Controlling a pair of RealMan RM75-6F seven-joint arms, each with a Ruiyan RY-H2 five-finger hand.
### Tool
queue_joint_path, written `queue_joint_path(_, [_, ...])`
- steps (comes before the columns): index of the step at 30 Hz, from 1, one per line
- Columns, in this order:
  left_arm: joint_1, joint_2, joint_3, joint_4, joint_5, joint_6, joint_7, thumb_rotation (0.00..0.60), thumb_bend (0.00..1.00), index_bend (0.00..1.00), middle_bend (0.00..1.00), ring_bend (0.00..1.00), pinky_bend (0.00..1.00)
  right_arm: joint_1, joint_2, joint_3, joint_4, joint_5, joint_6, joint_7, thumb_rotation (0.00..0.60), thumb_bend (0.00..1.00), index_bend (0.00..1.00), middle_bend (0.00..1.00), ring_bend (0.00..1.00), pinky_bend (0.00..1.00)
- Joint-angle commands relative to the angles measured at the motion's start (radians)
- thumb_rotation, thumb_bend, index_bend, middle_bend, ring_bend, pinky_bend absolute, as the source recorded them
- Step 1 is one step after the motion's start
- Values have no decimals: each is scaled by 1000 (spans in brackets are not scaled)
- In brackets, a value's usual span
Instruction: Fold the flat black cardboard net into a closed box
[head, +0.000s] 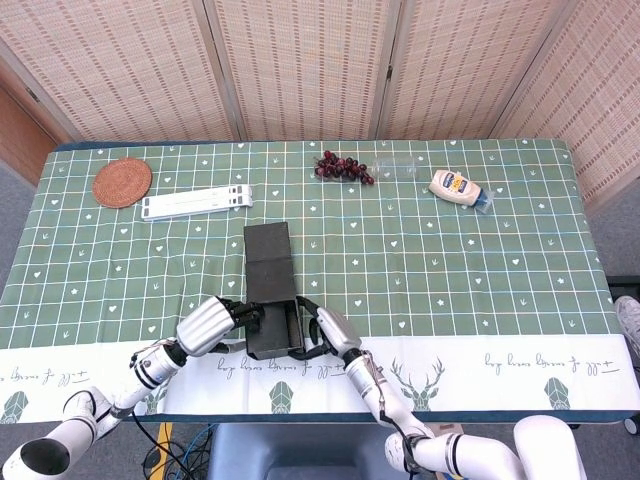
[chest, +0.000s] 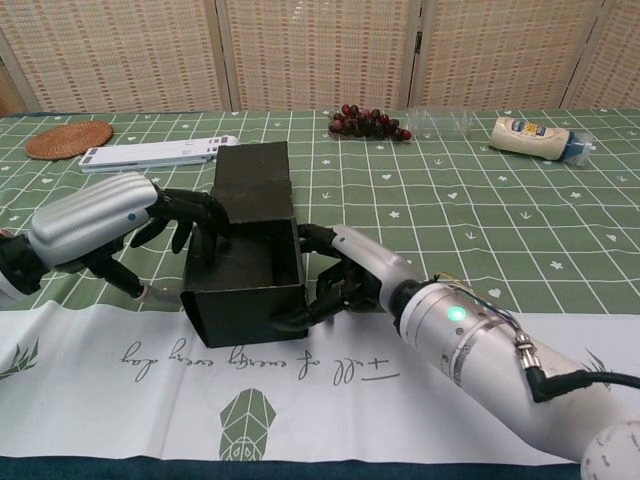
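The half-formed black cardboard box (chest: 245, 265) sits near the table's front edge. The left hand (chest: 150, 225) presses its left wall, the right hand (chest: 335, 280) braces the right wall. Next, probably, the rear lid flap (chest: 255, 180) folds over.

Black box (chest: 245, 262), seemingly green-checked tablecloth (head: 450, 270)

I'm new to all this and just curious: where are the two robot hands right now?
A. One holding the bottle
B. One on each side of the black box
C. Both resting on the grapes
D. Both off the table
B: the left robot hand and right robot hand flank the black box, touching its sides.
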Motion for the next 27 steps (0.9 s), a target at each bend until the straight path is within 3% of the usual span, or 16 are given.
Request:
queue_joint_path(1, [-1, -3, 6, 6, 2, 2, 0, 600, 103, 502, 378, 569, 783, -3, 13, -5, -14, 3, -1, -18, 600, 625, 201, 335, 732, 1000])
queue_joint_path(22, [-26, -8, 71, 61, 46, -2, 63, 600, 103, 585, 450, 573, 776, -37, 34, -44, -60, -17, 77, -136, 600, 644, 177, 335, 732, 1000])
queue_joint_path(27, [-33, -14, 78, 79, 53, 18, 54, 600, 103, 652, 539, 594, 765, -43, 36, -43, -71, -16, 80, -136, 600, 644, 177, 335, 732, 1000])
